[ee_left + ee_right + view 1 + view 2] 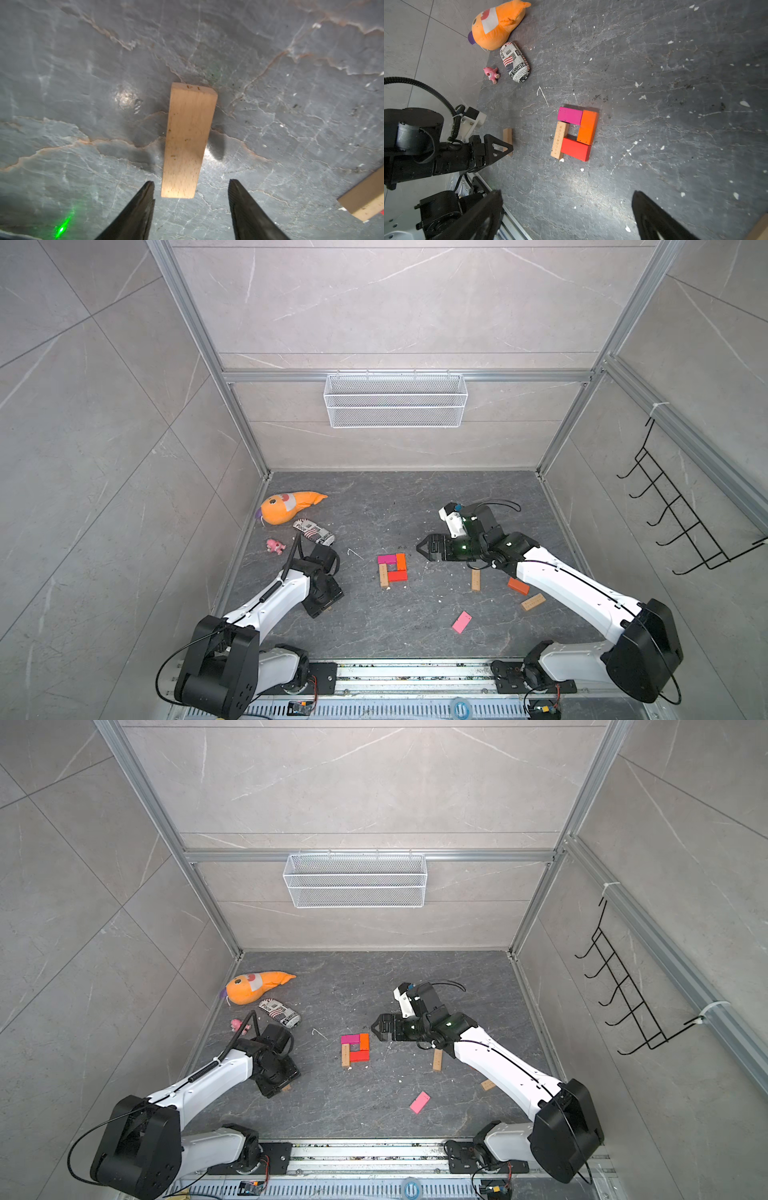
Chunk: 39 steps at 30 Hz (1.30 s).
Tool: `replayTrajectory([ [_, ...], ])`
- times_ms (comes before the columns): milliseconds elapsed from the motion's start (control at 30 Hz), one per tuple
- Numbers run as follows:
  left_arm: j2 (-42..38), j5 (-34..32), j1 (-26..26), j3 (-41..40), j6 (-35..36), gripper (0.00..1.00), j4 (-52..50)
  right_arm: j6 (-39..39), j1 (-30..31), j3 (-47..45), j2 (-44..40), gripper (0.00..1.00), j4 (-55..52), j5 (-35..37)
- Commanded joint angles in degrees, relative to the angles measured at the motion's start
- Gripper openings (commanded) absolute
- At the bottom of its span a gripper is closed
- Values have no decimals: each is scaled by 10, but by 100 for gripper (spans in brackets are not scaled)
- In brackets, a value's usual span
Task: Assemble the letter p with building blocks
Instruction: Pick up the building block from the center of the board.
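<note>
Grey veined stone floor [374, 510], pale tiled walls [395, 302]; right jaws spread, left jaws spread astride a tan brick [188, 141].

Stone table [374, 506] with bricks [386, 559], plush toys [282, 510]

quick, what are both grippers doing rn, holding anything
left gripper: open, straddling the end of a tan brick, not gripping it
right gripper: open, empty
</note>
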Motion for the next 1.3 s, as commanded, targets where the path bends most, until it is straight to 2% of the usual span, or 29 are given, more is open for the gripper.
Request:
replayTrajectory([
  [0,-6,-16,1,-6,-10,58,1,-8,-5,-20,-13,100,2,3],
  [533,-21,-21,1,-29,13,42,27,14,-8,-43,-2,100,20,-2],
  [767,-36,-6,-13,-24,34,23,31,20,-8,-51,3,100,25,-2],
  [833,-44,1,-23,-17,39,20,27,21,-8,-52,2,100,26,-2],
  [1033,-56,33,-98,28,66,16,6,22,-11,-59,-6,100,25,12],
  [1267,20,43,-255,121,73,16,-48,35,-35,-80,-17,100,38,-4],
])
